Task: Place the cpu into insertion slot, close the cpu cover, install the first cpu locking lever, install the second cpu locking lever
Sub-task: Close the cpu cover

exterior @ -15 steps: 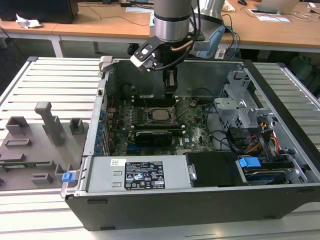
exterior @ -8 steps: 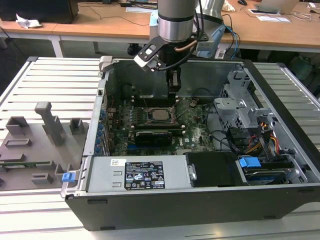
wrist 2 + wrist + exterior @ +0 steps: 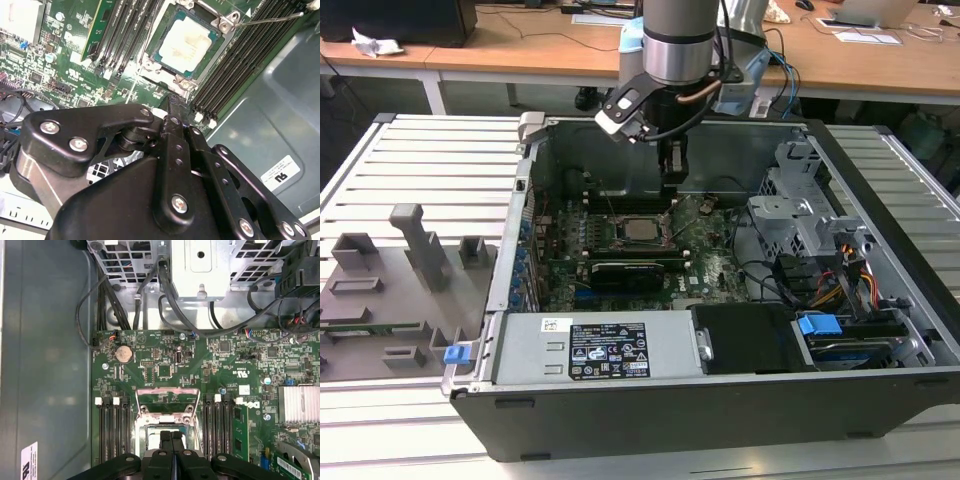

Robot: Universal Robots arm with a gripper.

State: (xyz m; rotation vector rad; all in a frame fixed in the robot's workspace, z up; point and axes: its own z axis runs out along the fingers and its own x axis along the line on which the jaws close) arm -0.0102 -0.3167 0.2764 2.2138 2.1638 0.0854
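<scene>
The cpu (image 3: 186, 42), a square chip with a dull silver top, lies flat in the insertion slot (image 3: 161, 79) on the green motherboard; in the exterior view the cpu (image 3: 642, 228) sits mid-board. The silvery cpu cover (image 3: 221, 22) stands open beside the chip. A thin metal locking lever (image 3: 270, 20) sticks out sideways from the cover's corner. My gripper (image 3: 672, 178) hangs just above the slot's far edge, its black fingers pressed together and holding nothing. The gripper (image 3: 172, 102) shows in both wrist views (image 3: 171, 437), but hides part of the slot only in the first.
Long black memory slots (image 3: 111, 430) flank the socket on both sides. A black graphics card (image 3: 625, 272) lies in front of it. A drive cage (image 3: 800, 215) with cables stands at the exterior view's right, the power supply (image 3: 600, 350) in front. Grey fixtures (image 3: 420, 245) sit outside the case.
</scene>
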